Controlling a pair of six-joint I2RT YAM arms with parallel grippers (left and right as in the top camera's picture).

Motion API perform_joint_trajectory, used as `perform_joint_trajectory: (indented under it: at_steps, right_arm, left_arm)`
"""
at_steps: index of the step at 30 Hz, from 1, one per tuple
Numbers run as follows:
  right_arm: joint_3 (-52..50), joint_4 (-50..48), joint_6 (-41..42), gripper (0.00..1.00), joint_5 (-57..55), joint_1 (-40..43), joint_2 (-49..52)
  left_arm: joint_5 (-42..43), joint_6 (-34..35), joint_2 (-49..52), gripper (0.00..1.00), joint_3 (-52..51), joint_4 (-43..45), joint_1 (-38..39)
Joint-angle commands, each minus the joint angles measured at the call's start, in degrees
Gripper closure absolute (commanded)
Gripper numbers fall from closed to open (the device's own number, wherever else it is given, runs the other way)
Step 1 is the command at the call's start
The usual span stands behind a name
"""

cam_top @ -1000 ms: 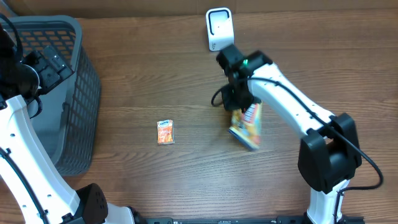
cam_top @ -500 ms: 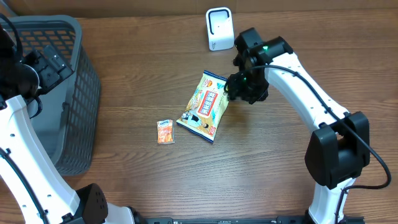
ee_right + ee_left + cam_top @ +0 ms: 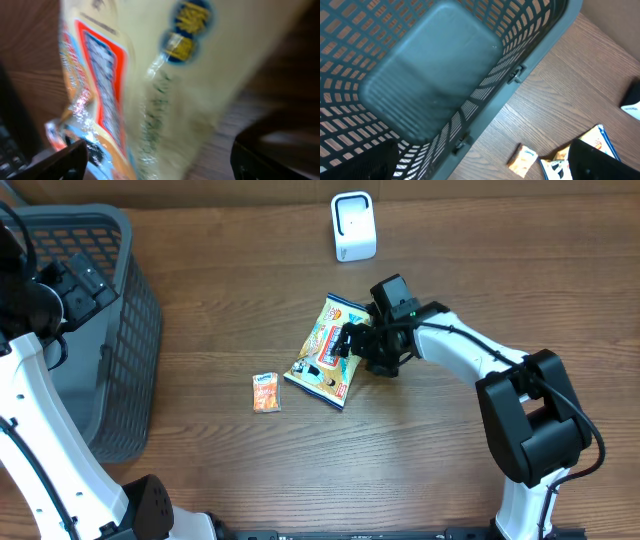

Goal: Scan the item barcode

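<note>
The item, a yellow snack bag (image 3: 326,352) with red and blue print, lies flat on the wooden table. It fills the right wrist view as a blurred bag (image 3: 150,85). My right gripper (image 3: 358,345) is low at the bag's right edge and open, its fingers (image 3: 57,161) wide apart with the bag between them, unclamped. The white scanner (image 3: 353,226) stands at the back of the table, apart from the bag. My left gripper (image 3: 480,170) hangs open over the grey basket (image 3: 420,75), holding nothing.
A small orange packet (image 3: 265,392) lies left of the bag, also seen as the packet (image 3: 522,159) in the left wrist view. The grey mesh basket (image 3: 120,330) stands at the table's left side. The right arm (image 3: 470,355) stretches across the right half.
The right gripper held the bag upright, then opened; the bag now lies flat further left. The gripper swung back and came down at the bag's right edge. The left arm stayed still.
</note>
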State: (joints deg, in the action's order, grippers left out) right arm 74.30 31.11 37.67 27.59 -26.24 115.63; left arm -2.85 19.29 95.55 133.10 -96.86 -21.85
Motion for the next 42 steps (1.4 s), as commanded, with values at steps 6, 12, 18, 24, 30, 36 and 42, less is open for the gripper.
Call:
perform_joint_trajectory:
  at_steps: [6, 12, 18, 24, 30, 36, 42]
  right_arm:
    - [-2.8, -3.7, 10.8, 0.41, -7.7, -5.0, 0.1]
    - [-1.4, -1.0, 5.4, 0.96, -16.5, -4.3, 0.1]
    - [13.5, 23.9, -5.0, 0.96, -39.5, -3.4, -6.6]
    - [22.1, 46.6, -4.2, 0.96, -59.6, -5.2, -8.6]
    - [21.3, 62.1, -0.2, 0.96, -55.8, -4.7, -8.5]
    - [13.4, 56.7, -1.2, 0.96, -51.5, -4.9, -8.1]
    - [12.2, 49.4, -4.2, 0.96, -47.8, -5.9, -7.2]
  left_arm:
    - [-0.5, -0.7, 0.0, 0.0, -0.1, 0.1, 0.1]
    - [-0.5, -0.7, 0.0, 0.0, -0.1, 0.1, 0.1]
    - [-0.5, -0.7, 0.0, 0.0, -0.1, 0.1, 0.1]
    - [-0.5, -0.7, 0.0, 0.0, -0.1, 0.1, 0.1]
    - [-0.5, -0.7, 0.0, 0.0, -0.1, 0.1, 0.1]
    - [-0.5, -0.7, 0.0, 0.0, -0.1, 0.1, 0.1]
    - [-0.5, -0.7, 0.0, 0.0, -0.1, 0.1, 0.1]
